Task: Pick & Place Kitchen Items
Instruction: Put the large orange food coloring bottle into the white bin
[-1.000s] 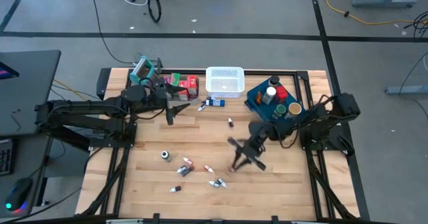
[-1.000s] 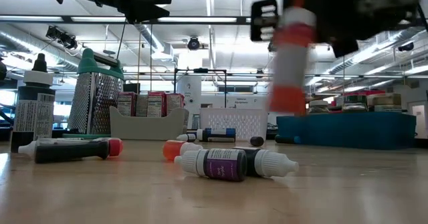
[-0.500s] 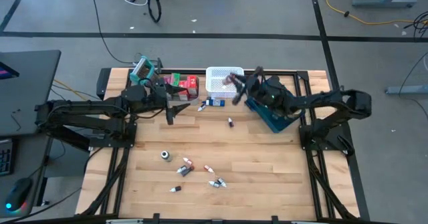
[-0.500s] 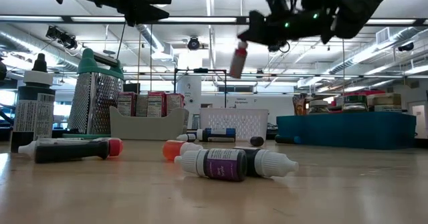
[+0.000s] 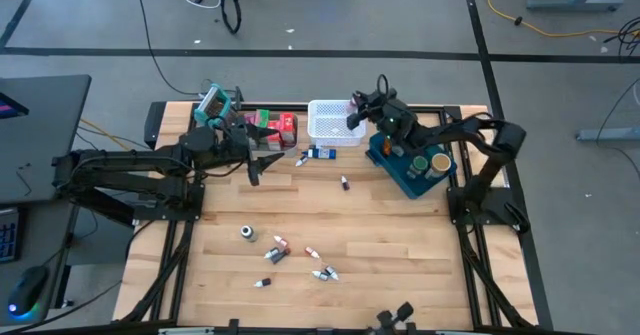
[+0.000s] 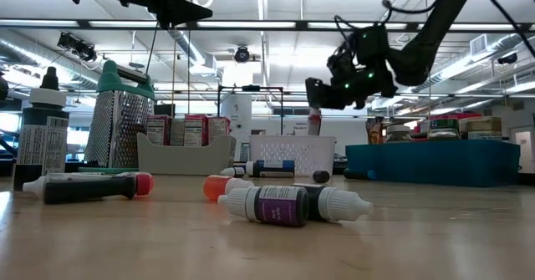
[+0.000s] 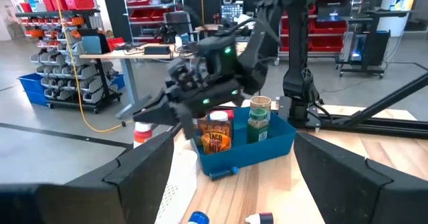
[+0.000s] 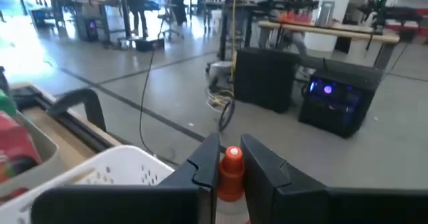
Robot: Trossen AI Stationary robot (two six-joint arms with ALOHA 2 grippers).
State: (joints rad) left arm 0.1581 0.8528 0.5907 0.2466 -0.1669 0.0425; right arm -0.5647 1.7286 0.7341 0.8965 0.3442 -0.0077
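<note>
My right gripper is pinching a small tube with an orange-red cap, which stands upright between my fingers. Just below and ahead of my jaws is the white mesh basket, with its rim nearly under my fingertips. My left gripper hangs with jaws spread wide and empty, beside the grey bin of red cartons, well apart from the tube.

The risk, as I judge it, is the release. I am over the basket's edge, not its middle, so the tube could strike the rim and fall outside, or tip onto the table toward the blue tray beside me. The tube is too thick to slip through the mesh or lie caught in it. If my grip slackens early, it drops short.

Most other items lie well behind my jaws on the table: the purple-labelled bottle and the black tube. One jar in the tray carries the word "TACO"; other labels I cannot read.
</note>
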